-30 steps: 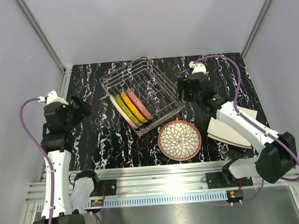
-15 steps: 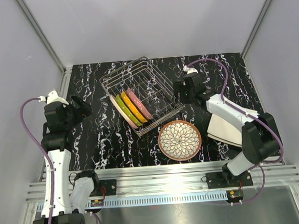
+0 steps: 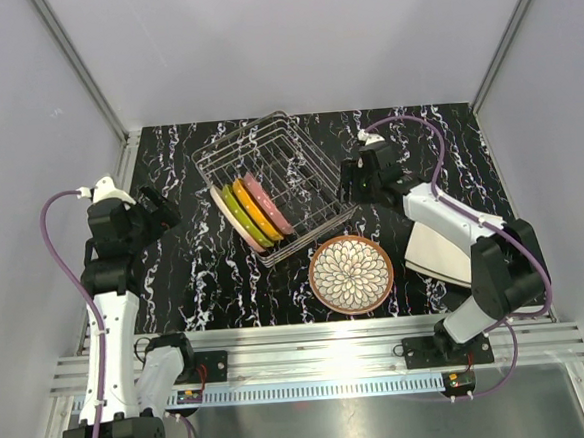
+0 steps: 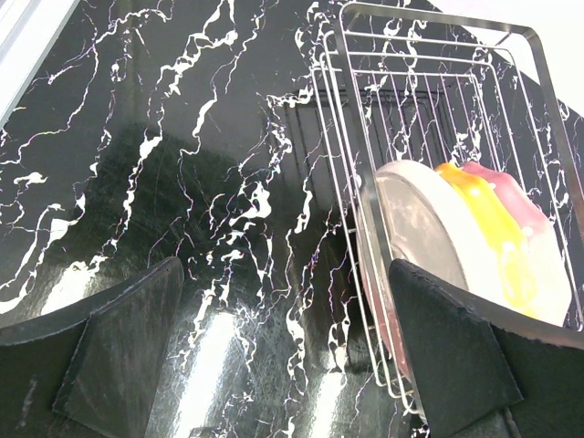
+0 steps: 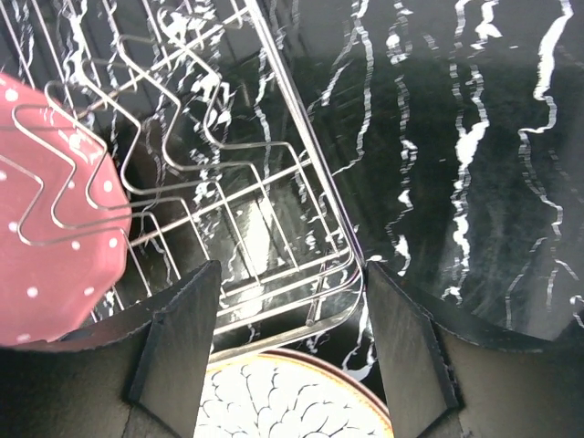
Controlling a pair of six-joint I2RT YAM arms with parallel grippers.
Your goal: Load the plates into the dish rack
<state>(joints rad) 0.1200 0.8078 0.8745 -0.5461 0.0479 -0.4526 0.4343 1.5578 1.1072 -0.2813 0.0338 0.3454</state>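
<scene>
The wire dish rack (image 3: 286, 157) stands at mid-table. A cream plate (image 3: 230, 220), a lime-green plate (image 3: 242, 214), an orange plate (image 3: 255, 208) and a pink plate (image 3: 269, 201) stand upright in its near-left end. The brown-rimmed petal plate (image 3: 351, 274) lies flat in front of the rack. A cream squarish plate (image 3: 443, 251) lies at the right, partly under my right arm. My right gripper (image 3: 351, 185) is open, its fingers straddling the rack's right corner wire (image 5: 339, 239), above the petal plate (image 5: 292, 401). My left gripper (image 3: 157, 210) is open and empty, left of the rack (image 4: 429, 91).
The black marbled tabletop (image 3: 196, 276) is bounded by grey walls at the back and sides. The aluminium rail (image 3: 302, 359) with the arm bases runs along the near edge. The right arm's purple cable (image 3: 437, 139) loops above the back right.
My right gripper has moved left and lower, up to the rack's right corner. The rack and its plates have shifted slightly to the left. The left arm has barely moved.
</scene>
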